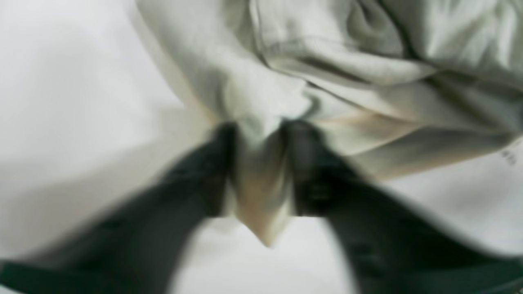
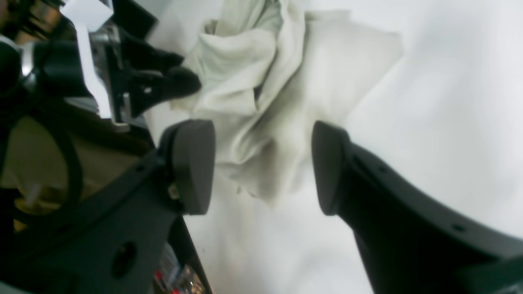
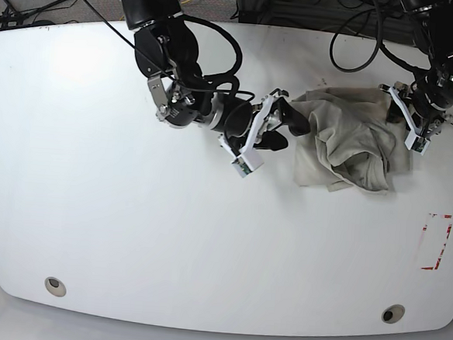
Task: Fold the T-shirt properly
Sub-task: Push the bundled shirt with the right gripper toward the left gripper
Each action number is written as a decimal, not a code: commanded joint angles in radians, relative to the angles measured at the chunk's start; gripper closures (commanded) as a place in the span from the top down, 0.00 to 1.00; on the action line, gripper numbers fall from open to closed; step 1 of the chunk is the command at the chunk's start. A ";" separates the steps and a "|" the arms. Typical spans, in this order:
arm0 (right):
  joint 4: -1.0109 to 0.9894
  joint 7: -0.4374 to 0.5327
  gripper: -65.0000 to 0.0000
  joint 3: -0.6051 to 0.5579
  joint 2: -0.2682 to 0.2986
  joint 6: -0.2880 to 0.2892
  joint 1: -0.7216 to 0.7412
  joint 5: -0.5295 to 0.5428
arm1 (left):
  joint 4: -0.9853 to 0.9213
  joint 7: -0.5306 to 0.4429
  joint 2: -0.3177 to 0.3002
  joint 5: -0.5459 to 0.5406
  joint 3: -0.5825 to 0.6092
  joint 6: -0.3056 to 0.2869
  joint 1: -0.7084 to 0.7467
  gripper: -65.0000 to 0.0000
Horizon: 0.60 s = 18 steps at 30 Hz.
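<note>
Crumpled khaki-beige T-shirt (image 3: 351,140) bunched in a heap on the white surface (image 3: 129,225), toward its far right part, short of the right edge. Deep wrinkles and overlapping folds throughout; no flat panel spread out.

Left hand (image 1: 261,163) at the heap's right side in the base view, near the far right corner of the surface. In the left wrist view, dark fingers (image 1: 310,167) on either side of a pinched tongue of shirt fabric, cloth filling the gap between them and poking out below. Picture blurred, so clamped or just loosening: cannot tell.

Right hand (image 2: 263,167) at the heap's left side, reaching in from the far left of the surface. Fingers plainly apart in the right wrist view, rounded pads (image 2: 192,163) wide of each other, with shirt folds showing through the gap beyond them. Contact with the cloth not clear from that view; in the base view, fingertips right at the shirt's left edge.

Red-outlined rectangle (image 3: 436,241) marked on the surface near the right edge, well apart from the shirt. Two round metal fittings (image 3: 55,286) set into the near edge, one toward each near corner. Cables (image 3: 352,39) trailing along the far edge behind the arms.
</note>
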 commanded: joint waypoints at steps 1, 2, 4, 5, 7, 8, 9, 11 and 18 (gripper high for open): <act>0.020 0.018 0.56 -0.017 -0.010 0.013 0.025 0.011 | 0.013 -0.020 -0.014 -0.014 0.005 0.000 -0.005 0.59; 0.020 0.018 0.56 -0.026 -0.013 0.013 0.031 0.008 | 0.013 -0.020 -0.014 -0.014 0.005 0.000 -0.005 0.63; 0.019 0.018 0.56 -0.041 -0.032 0.013 0.036 0.004 | 0.013 -0.020 -0.016 -0.018 0.003 0.000 0.005 0.64; 0.019 0.018 0.56 -0.041 -0.038 0.013 0.036 0.004 | 0.015 -0.020 -0.016 -0.019 0.003 0.000 0.012 0.64; 0.019 0.018 0.56 -0.041 -0.049 0.013 0.036 0.004 | 0.015 -0.020 -0.016 -0.019 -0.006 0.000 0.020 0.64; 0.019 0.018 0.56 -0.041 -0.056 0.013 0.042 0.002 | 0.016 -0.020 -0.016 -0.019 -0.015 0.000 0.021 0.63; 0.019 0.018 0.56 -0.043 -0.061 0.013 0.050 0.002 | 0.022 -0.020 -0.016 -0.019 -0.028 0.000 0.021 0.62; 0.013 0.018 0.56 -0.046 -0.069 0.008 0.056 -0.004 | 0.044 -0.020 -0.016 -0.018 -0.054 0.000 0.023 0.60; -0.081 0.018 0.56 -0.061 -0.153 0.010 0.087 -0.137 | 0.087 0.013 -0.028 -0.013 -0.153 0.000 0.038 0.60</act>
